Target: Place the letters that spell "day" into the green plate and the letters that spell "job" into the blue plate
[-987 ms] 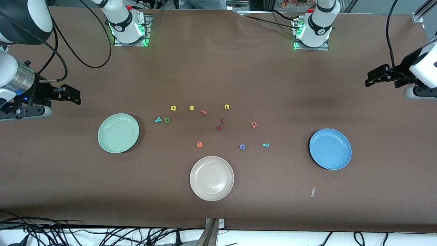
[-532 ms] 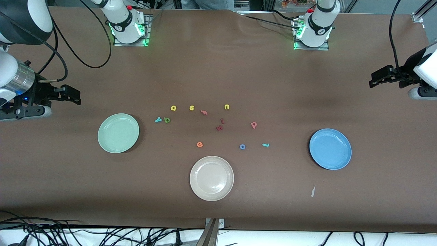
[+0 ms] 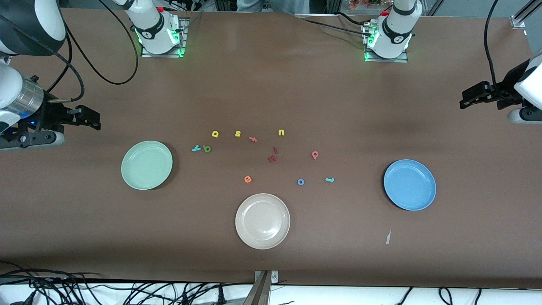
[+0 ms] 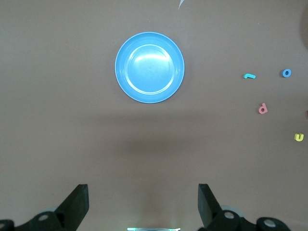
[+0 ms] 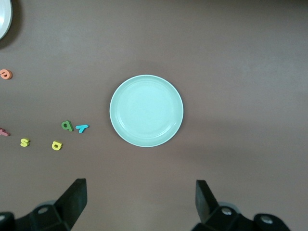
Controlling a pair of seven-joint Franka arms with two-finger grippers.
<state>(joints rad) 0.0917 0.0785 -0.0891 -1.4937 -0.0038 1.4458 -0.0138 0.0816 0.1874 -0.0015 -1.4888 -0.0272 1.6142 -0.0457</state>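
Left gripper (image 4: 142,204): fingers spread apart, holding nothing, up over the bare tabletop (image 3: 271,84) at the left arm's end.
Right gripper (image 5: 139,202): fingers apart, empty, over the tabletop at the right arm's end.
Green plate (image 3: 147,164): empty, toward the right arm's end.
Blue plate (image 3: 409,184): empty, toward the left arm's end.
"day" letters: yellow "a" (image 3: 215,134), teal "y" (image 3: 196,148), near the green plate; pink "d", mid-table.
"job" letters: blue "o" (image 3: 300,182), teal "j" (image 3: 330,179), mid-table; green "b" just beside the teal "y".
Beige plate (image 3: 262,220): nearest the front camera.
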